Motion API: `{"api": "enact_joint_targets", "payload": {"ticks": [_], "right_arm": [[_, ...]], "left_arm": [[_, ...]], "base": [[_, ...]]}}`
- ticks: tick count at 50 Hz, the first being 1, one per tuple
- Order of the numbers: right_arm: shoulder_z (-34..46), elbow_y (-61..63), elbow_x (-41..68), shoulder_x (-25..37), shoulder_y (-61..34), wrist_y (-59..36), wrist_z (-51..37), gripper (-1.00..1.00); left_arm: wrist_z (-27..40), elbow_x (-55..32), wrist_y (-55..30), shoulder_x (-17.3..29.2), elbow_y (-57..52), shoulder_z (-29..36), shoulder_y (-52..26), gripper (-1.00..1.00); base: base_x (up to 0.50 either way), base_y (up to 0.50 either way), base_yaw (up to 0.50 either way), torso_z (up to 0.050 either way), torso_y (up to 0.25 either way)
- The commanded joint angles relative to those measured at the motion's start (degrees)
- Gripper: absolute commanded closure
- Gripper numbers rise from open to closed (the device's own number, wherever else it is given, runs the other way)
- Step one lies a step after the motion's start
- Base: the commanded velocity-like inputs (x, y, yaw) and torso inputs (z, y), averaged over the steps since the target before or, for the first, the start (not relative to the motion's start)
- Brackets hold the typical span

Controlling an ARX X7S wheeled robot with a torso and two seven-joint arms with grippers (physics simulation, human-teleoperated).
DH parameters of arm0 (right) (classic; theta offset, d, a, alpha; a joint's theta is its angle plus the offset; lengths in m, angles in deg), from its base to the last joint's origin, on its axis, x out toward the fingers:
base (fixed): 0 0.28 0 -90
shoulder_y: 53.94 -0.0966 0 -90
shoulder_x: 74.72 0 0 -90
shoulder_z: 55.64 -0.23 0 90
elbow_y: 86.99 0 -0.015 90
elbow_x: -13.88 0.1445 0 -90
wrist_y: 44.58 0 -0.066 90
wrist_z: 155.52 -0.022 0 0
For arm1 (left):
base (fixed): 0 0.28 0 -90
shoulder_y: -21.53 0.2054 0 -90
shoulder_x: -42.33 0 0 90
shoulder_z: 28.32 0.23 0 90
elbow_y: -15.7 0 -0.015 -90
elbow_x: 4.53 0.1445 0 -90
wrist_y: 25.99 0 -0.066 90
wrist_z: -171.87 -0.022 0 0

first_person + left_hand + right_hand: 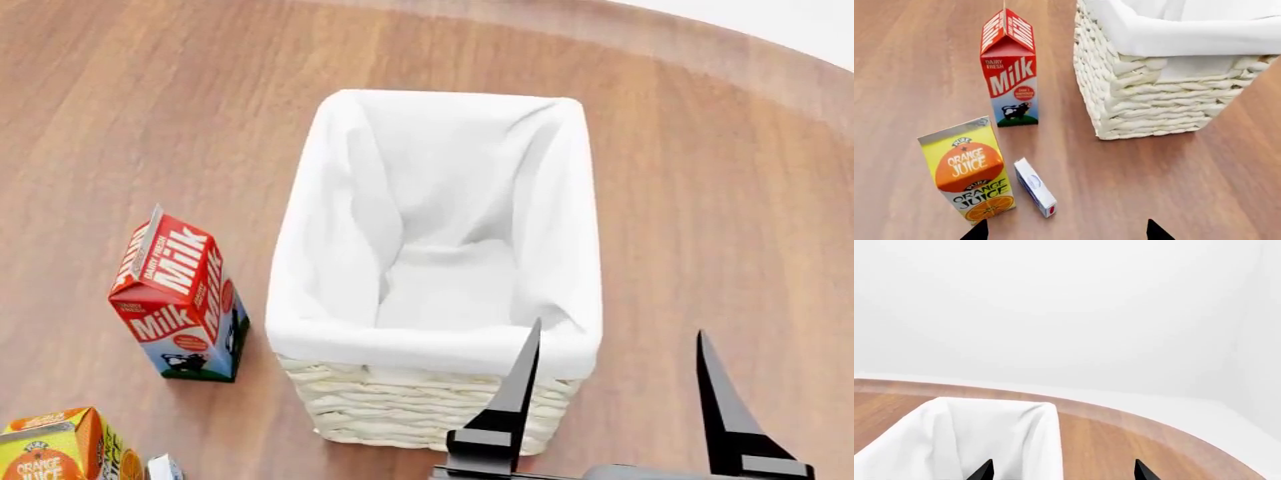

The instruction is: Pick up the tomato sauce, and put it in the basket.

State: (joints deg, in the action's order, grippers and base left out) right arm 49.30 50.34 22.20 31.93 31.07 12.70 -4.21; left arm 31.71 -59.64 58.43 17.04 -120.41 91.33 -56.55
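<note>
A round wooden table (747, 190) under plain white walls (1067, 305) holds the basket (400, 415), right gripper (614, 400) spread empty near it.

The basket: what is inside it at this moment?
Inside the basket, the head view shows only the white cloth lining, folded over the rim and creased. No can is visible there. The right tool hides a small part of the near rim.

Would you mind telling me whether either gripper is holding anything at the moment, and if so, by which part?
Nothing is held. The right gripper is open with bare fingers near the basket; the left gripper is also open and empty.
</note>
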Motion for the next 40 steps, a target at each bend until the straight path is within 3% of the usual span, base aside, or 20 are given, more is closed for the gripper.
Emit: {"api": "enact_joint_targets", "payload": {"ticks": [1,23,40], "right_arm": [[0.3,-0.2,0.2,0.2,-0.2,-0.1,-0.2,-1.0],[0.5,-1.3,0.7,0.4,-0.2,0.8,-0.4,-1.0],[0.5,-1.3,1.0,0.8,-0.2,0.9,-0.8,-1.0]], "left_arm": [[0.9,-1.8,-4.3,-0.5,0.9,1.7,-1.7,-1.0],[0.0,-3.8,-13.0,-2.2,1.1,6.3,-4.6,-1.0],[1.1,-4.1,-14.4,-1.4,1.7,7.5,-3.2,-1.0]], "base": [[0.0,0.0,0.0,0.0,0.0],[0.0,0.0,0.0,0.0,0.0],[0.0,0.0,0.0,0.0,0.0]]}}
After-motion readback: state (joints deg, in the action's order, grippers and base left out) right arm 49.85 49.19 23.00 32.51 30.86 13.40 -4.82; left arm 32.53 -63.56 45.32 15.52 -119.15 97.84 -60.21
